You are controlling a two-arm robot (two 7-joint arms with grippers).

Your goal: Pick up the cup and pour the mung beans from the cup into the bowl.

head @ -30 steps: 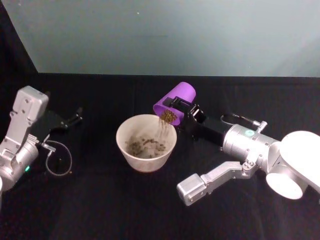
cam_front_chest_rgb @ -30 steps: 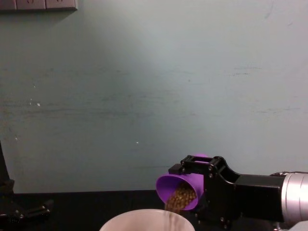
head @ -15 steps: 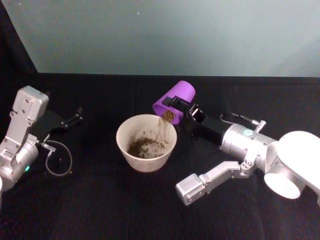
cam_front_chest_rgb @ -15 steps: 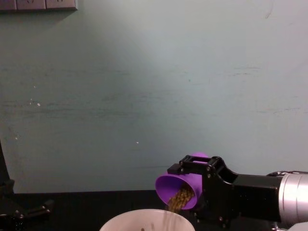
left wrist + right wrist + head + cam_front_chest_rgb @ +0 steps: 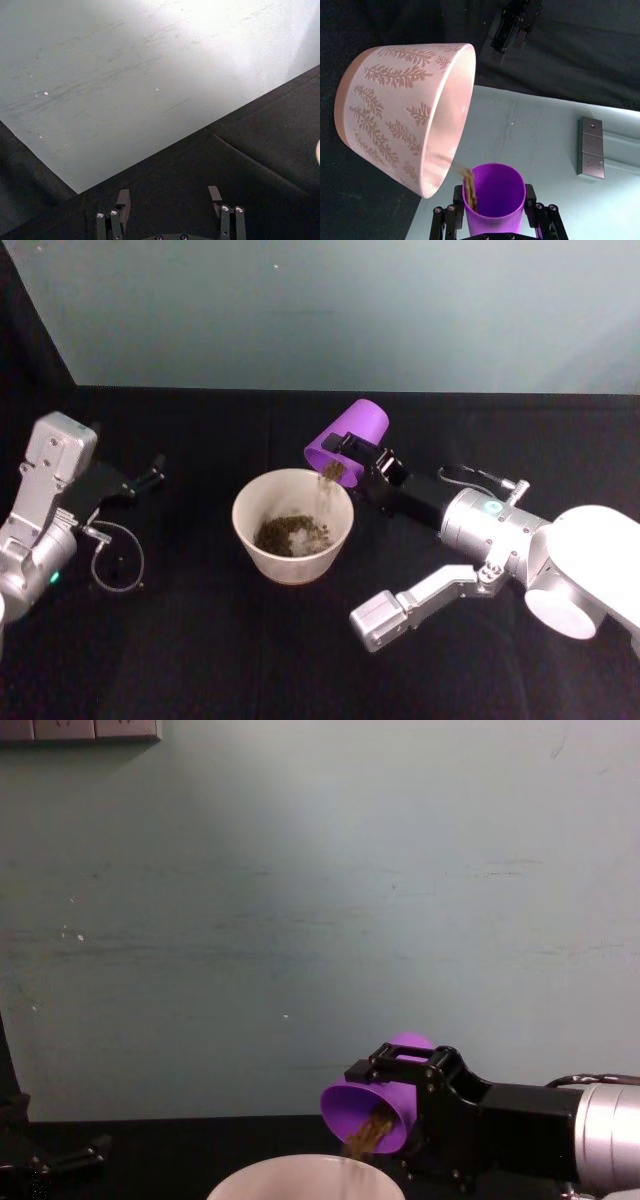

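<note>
We see the right tool [image 5: 362, 452] clamped on the purple cup [image 5: 355, 428], its black fingers [image 5: 457, 200] pressed against opposite sides of the cup wall. The cup is lifted off the black tabletop [image 5: 200, 640] and tipped steeply, its mouth pointing down and towards the robot's left, its base raised behind. The lower lip sits just above the bowl's rim on the robot's right side.

A thin stream of mung beans [image 5: 327, 480] runs from that lip down into the bowl [image 5: 262, 558], and a brown heap of them lies on the bowl's floor. In the chest view we find the cup [image 5: 365, 1105] close above the pale rim of the bowl [image 5: 300, 1168], with beans showing at the cup's mouth and the right tool [image 5: 410, 1090] closed around it. From the right wrist we look along the cup [image 5: 495, 192] and see beans leaving its edge beside the bowl [image 5: 395, 115], whose outer wall carries a fern-leaf pattern.

The bowl stands upright near the middle of the tabletop. The left tool [image 5: 150, 473] is far off to the robot's left, well apart from the bowl, near a loop of cable [image 5: 115, 560]; its fingers [image 5: 122, 200] are spread wide with nothing between them
</note>
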